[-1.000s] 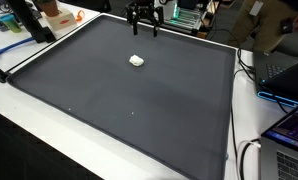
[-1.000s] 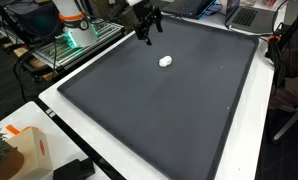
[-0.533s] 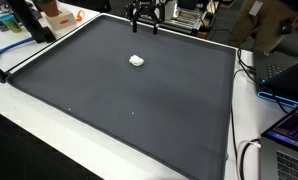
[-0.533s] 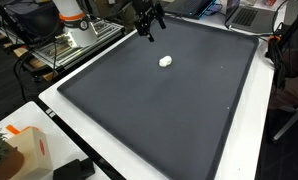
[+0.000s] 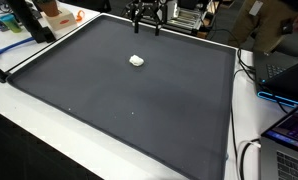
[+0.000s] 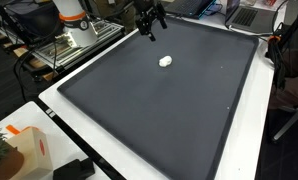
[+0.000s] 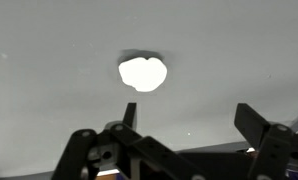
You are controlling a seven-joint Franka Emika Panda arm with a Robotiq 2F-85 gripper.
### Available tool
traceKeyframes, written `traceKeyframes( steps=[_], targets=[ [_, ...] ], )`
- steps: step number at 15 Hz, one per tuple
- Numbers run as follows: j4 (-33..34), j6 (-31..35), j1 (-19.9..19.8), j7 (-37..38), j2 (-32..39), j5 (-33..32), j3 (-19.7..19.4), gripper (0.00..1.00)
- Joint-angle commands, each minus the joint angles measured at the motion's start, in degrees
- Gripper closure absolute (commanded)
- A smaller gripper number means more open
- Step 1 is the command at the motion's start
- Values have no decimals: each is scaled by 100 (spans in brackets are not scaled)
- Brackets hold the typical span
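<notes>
Gripper (image 5: 146, 24) has lifted slightly toward the far edge of the dark mat (image 5: 129, 110) — fingers spread wide, holding nothing. Small white lump (image 5: 136, 60) sits untouched on the mat's far part — clear of the gripper.

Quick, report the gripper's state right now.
Gripper: open, jaws spread, holding nothing; the white lump lies apart from it on the dark mat.

White lump (image 5: 136, 60); plain dark grey mat (image 5: 119, 105); black end effector (image 5: 147, 29); white table edge (image 5: 244, 110).
</notes>
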Motion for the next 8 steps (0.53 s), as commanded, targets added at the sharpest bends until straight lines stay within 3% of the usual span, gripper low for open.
traceKeyframes(
  steps=[1,6,8],
  targets=[
    [369,93,21,-528,558,640,-25,0],
    [797,-79,-63,-883,1284,1076,-5,0],
    [647,-67,-29,-669,1061,859,-4,0]
  ],
)
